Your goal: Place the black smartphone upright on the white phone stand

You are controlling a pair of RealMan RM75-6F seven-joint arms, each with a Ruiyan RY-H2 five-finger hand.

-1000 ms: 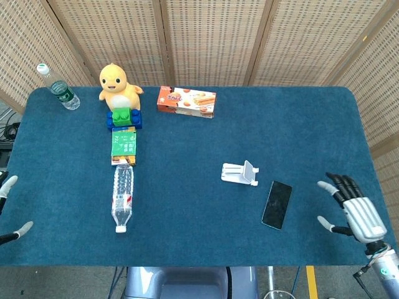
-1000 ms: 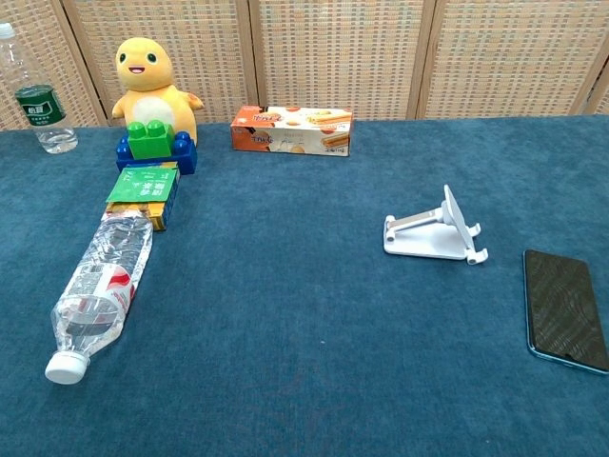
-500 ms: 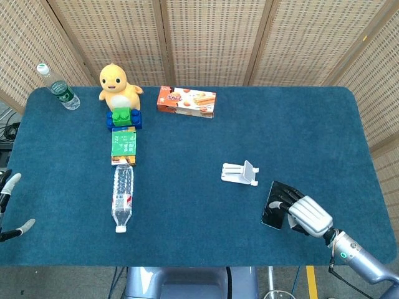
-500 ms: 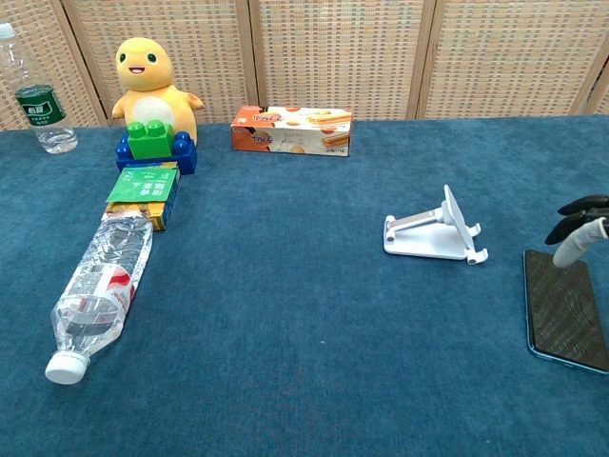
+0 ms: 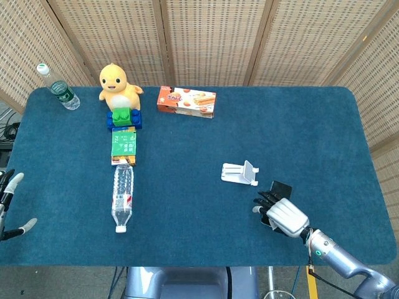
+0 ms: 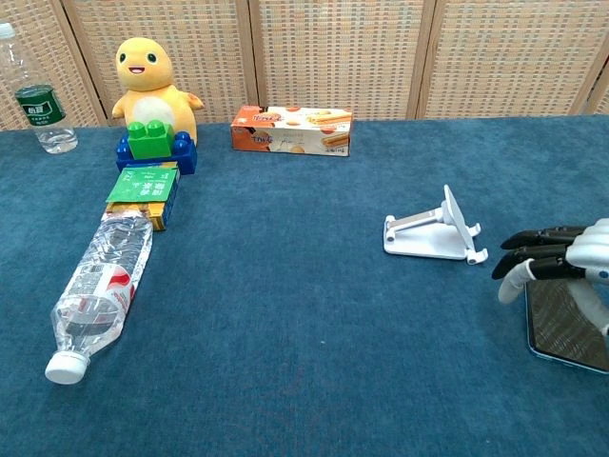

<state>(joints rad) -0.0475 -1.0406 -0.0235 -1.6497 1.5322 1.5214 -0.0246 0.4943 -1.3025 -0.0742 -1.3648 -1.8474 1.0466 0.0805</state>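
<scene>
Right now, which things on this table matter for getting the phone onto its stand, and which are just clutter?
For the job:
black flat smartphone
white folding phone stand
right hand, above the phone

Lying about:
yellow plush duck
blue and green toy blocks
green carton
clear plastic bottle lying flat
upright bottle
orange biscuit box

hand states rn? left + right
Left hand: open, holding nothing, at the table edge.
Right hand: open, fingers apart above the phone, no grip visible.
</scene>
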